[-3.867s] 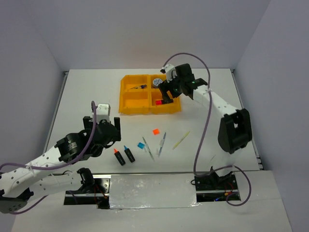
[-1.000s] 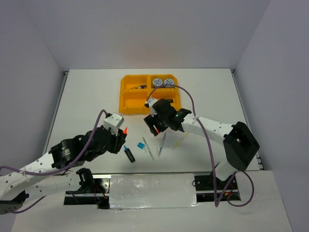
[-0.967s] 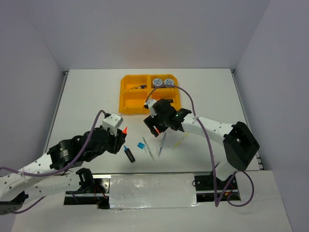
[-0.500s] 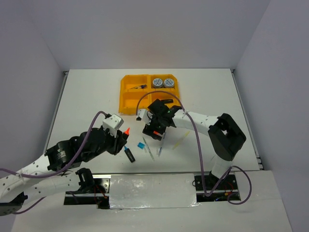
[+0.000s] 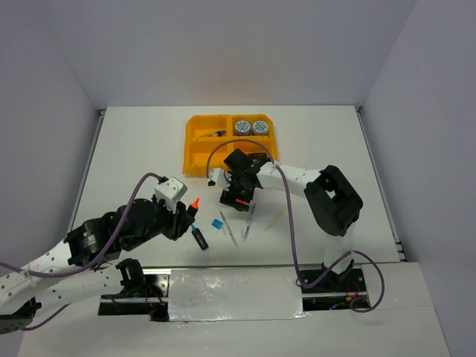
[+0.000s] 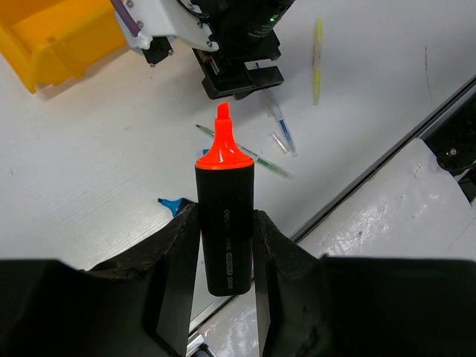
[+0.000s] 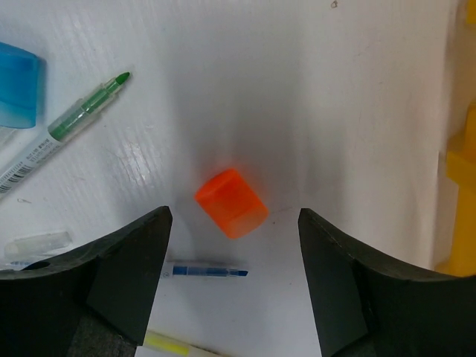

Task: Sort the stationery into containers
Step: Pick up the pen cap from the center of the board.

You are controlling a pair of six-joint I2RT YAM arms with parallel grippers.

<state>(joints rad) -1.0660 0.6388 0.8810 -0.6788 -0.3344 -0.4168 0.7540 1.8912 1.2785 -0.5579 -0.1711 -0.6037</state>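
Stationery (image 5: 228,228) lies partly loose on the white table (image 5: 134,149) and partly in the tray, with one piece held up in the air. On the left, the left gripper (image 6: 224,217) is clamped on a black highlighter with an orange tip (image 6: 223,223), which stands upright between the fingers (image 6: 175,260), lifted off the table. Just beside it, a second black highlighter with a blue tip (image 5: 199,236) lies on the table. Next comes a small blue square (image 5: 218,223), then a thin green pen (image 5: 229,230) and a thin blue pen (image 5: 248,222), both lying near the front edge. Above them, the right gripper (image 7: 232,216) points down with its fingers (image 7: 126,260) spread wide. A small orange square (image 7: 231,202) sits on the table between them, touching neither. A yellow pen (image 5: 274,219) lies further right, apart from the others. Behind the right gripper stands the orange-yellow tray (image 5: 197,169). Two blue-white tape rolls (image 5: 242,127) sit side by side in its far right compartment, and a dark pen-like item (image 5: 216,134) lies in its far left compartment.
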